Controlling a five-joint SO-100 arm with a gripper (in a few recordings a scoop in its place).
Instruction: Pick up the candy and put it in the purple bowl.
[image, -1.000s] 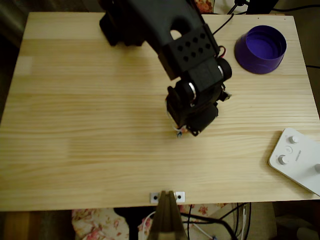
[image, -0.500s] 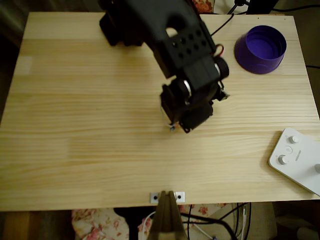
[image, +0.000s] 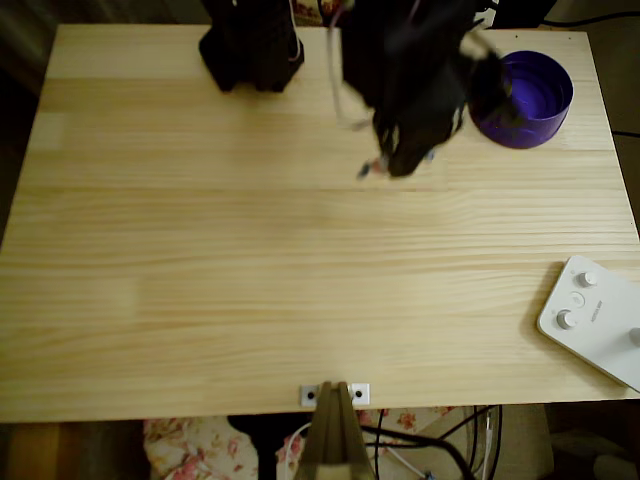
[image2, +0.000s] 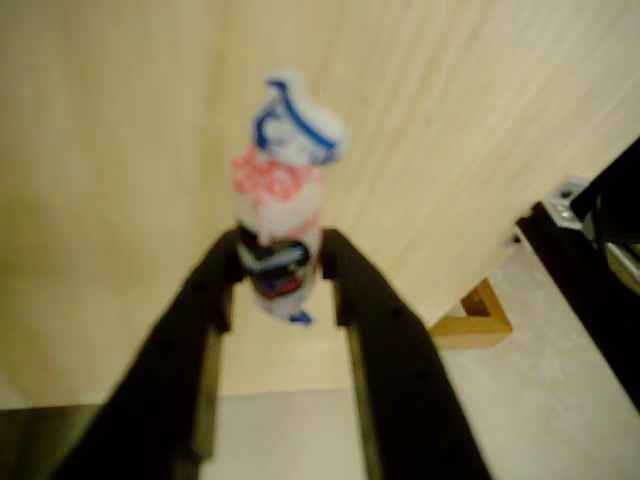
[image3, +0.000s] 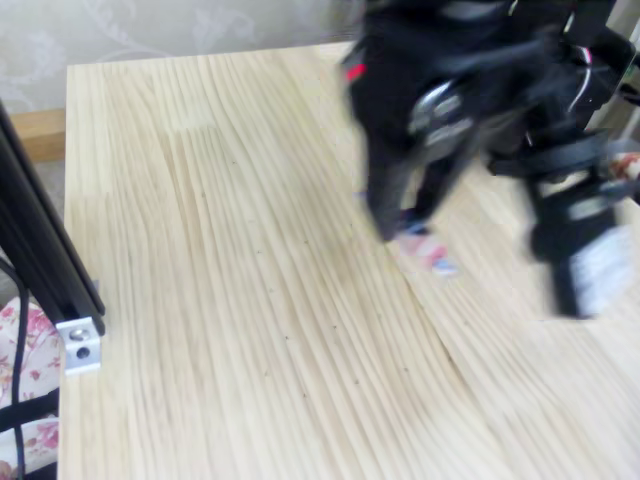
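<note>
The candy (image2: 282, 215), a small wrapped sweet in pink, white and dark blue, is pinched between my black fingers (image2: 205, 300) in the wrist view, its twisted end sticking out past the tips. In the overhead view my gripper (image: 385, 166) hangs blurred above the table, left of the purple bowl (image: 535, 85), with the candy (image: 372, 168) a small speck at its tip. The fixed view shows the blurred gripper (image3: 405, 225) raised over the wood with the candy (image3: 428, 252) below it.
A white device with knobs (image: 595, 318) lies at the table's right front edge. The arm's black base (image: 250, 45) stands at the back. Bare wooden tabletop (image: 200, 260) spreads over the left and middle. A black post (image3: 40, 260) rises at the left in the fixed view.
The arm has lifted off the table's middle and swung back and right toward the purple bowl, carrying the candy. It is moving fast and looks blurred.
</note>
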